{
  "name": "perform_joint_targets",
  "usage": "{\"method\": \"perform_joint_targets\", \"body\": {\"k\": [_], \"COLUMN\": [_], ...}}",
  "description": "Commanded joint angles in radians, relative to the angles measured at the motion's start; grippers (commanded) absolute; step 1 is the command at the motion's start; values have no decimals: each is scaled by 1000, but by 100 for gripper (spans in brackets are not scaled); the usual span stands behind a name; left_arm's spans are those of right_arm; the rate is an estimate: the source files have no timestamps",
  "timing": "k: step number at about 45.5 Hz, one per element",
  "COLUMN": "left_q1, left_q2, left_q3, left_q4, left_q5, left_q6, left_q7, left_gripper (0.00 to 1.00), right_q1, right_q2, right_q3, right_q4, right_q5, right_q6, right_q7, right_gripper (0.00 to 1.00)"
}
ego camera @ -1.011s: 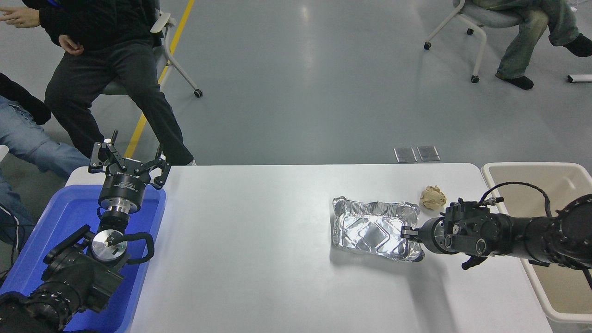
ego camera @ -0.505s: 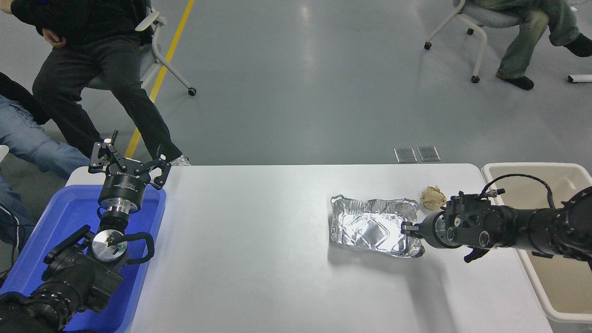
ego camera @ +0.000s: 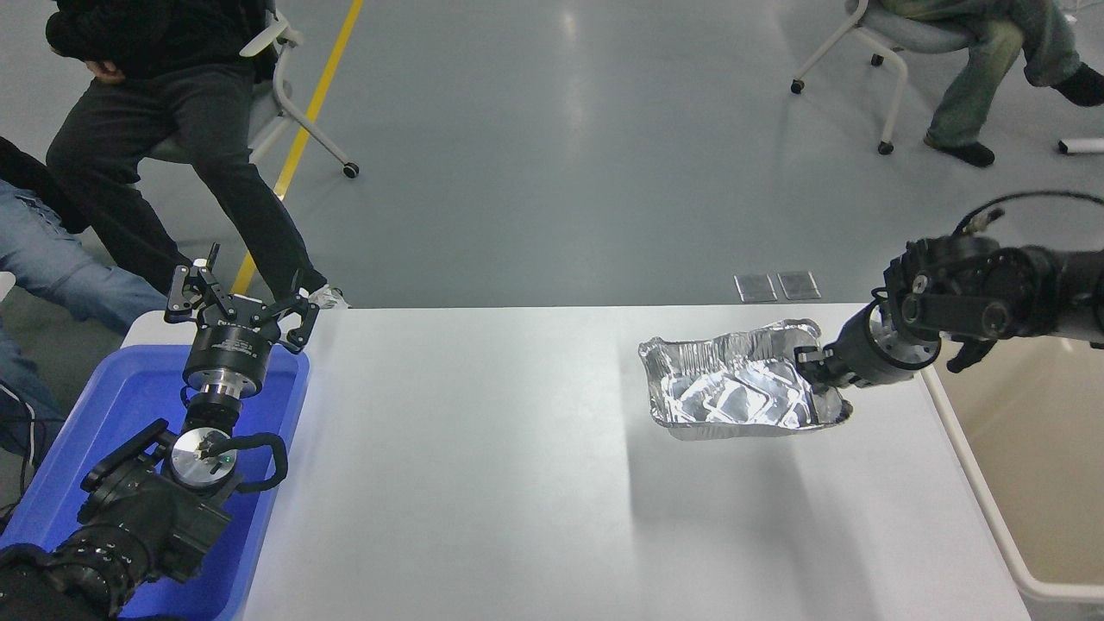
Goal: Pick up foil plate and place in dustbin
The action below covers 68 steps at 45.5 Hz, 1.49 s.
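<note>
Worktop (ego camera: pixel 483 483): white, long, blue tub (ego camera: pixel 129 405) over its left end, beige dustbin (ego camera: pixel 1018 483) against its right edge.

Dustbin: only its inner wall and near rim show; the right arm crosses above its far part.

Foil plate (ego camera: pixel 733 392): earlier it lay flat on the worktop near the right end; now it is lifted clear, with a soft shadow on the surface below and toward the near edge. It has shifted toward the far right corner and sits higher in view. Long axis runs roughly left-right along the worktop, right end raised, open side tilted toward the camera. Left end points toward the worktop's middle.

Right tool (ego camera: pixel 815 379): clamped on the plate's right-hand rim, risen and drawn back toward the right edge since half a second ago.

Left tool (ego camera: pixel 237 302): parked over the far left corner above the tub, fingers spread wide, unchanged.

Paper ball seen earlier is now hidden.
</note>
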State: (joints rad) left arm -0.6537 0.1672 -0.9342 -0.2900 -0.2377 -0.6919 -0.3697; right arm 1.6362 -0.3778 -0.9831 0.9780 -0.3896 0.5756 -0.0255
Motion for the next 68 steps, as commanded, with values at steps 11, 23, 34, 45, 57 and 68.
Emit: {"method": "perform_joint_targets", "body": {"k": [11,23,34,45,57,68], "left_q1": [0,0,0,0,0,0], "left_q2": [0,0,0,0,0,0], "left_q3": [0,0,0,0,0,0], "left_q4": [0,0,0,0,0,0], "left_q5": [0,0,0,0,0,0], "left_q6": [0,0,0,0,0,0], "left_q7": [0,0,0,0,0,0], "left_gripper": [99,99,99,99,99,99], "right_q1": [286,409,493,519,580,577], "right_q2": [-96,-130,-138,-150,-159,-191], "right_q3": [-43,-49,-57,-59,-62,-65], "right_q4": [87,87,91,91,102,96], "right_q5": [-5,-6,-8,-8,-8,-52], "right_q6": [210,210,210,210,210,210], "right_q7": [2,1,-2,-4,-2,-2], "right_gripper": [0,0,0,0,0,0]}}
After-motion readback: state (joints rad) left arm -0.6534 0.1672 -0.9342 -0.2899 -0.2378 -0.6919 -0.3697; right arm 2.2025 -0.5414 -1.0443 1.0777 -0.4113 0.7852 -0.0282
